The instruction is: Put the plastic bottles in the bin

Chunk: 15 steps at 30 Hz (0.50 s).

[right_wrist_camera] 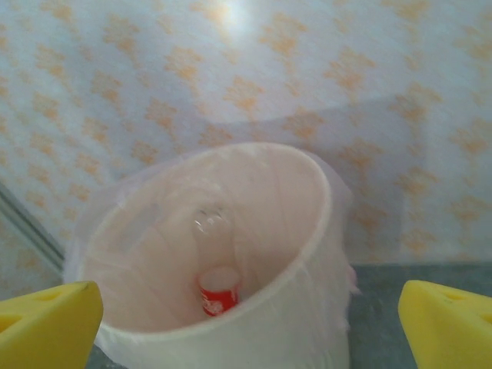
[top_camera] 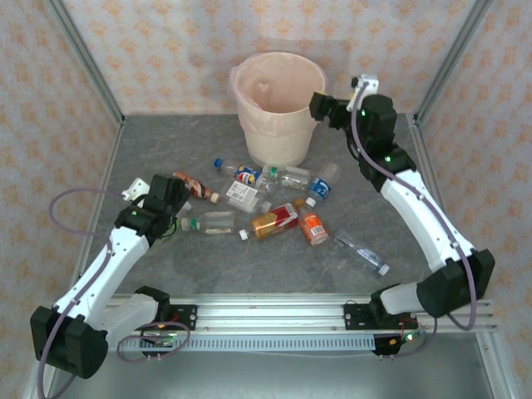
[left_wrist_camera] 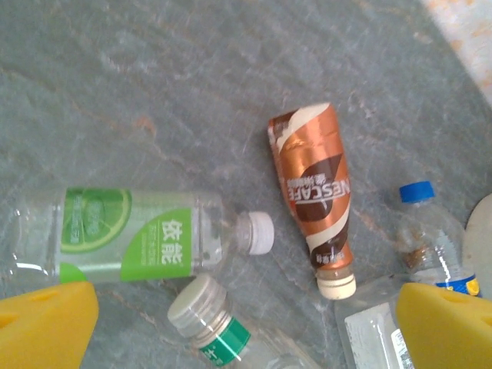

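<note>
The yellow fingers (right_wrist_camera: 46, 323) of the right gripper (top_camera: 320, 105) stand spread wide with nothing between them, poised beside the rim of the bin (top_camera: 274, 137). The bin sits at the middle of the table's far edge. Inside it a red-labelled bottle (right_wrist_camera: 217, 288) rests near the bottom.

The left gripper (top_camera: 169, 196) is just as wide open and empty. Its fingers (left_wrist_camera: 446, 323) hang above the left end of the scatter of bottles (top_camera: 283, 218), which lie on their sides across the middle of the table (top_camera: 166, 141). Beneath it lie a brown coffee bottle (left_wrist_camera: 314, 200) and a green-labelled bottle (left_wrist_camera: 131, 234), near each other but not touching.

The right arm's drop looks finished, so the step in hand seems to be the left arm's pick-up. With most bottles on the table, the task looks to be at an early stage. The left gripper should come down with its fingers straddling one bottle across its body. The coffee bottle seems the easiest to reach. It should close gently, since a round bottle may roll aside or nudge its neighbours. The right arm will need to swing back toward the middle of the table for another.
</note>
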{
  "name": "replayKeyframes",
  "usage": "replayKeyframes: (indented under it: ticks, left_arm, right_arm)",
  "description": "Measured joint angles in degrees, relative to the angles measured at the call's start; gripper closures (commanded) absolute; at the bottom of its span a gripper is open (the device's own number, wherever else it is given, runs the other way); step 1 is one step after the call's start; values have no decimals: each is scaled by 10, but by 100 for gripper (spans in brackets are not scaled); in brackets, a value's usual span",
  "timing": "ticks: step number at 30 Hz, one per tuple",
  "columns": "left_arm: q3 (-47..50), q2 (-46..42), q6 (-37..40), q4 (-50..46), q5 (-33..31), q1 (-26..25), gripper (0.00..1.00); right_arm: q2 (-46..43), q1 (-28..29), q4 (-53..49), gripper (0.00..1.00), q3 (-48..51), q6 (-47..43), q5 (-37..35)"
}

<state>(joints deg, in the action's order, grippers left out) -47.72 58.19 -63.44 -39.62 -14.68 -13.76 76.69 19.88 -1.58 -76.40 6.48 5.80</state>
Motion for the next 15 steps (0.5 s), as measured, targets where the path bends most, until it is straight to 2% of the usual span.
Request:
replayKeyframes:
  ticks: [4, 8, 11, 15]
  left_arm:
    - [-21, 47, -62, -18, 29, 7, 0]
    - [-34, 82, -112, -23, 55, 29, 0]
    - [-40, 113, -135, -32, 94, 67, 0]
    - [-43, 190, -153, -31, 179, 127, 0]
  right_arm:
    - [-69, 0, 9, 1, 112, 41, -54]
    - [-132, 0, -24, 1, 169, 42, -110]
    - [-180, 0, -43, 1, 188, 34, -148]
    - [-223, 0, -56, 1, 201, 18, -180]
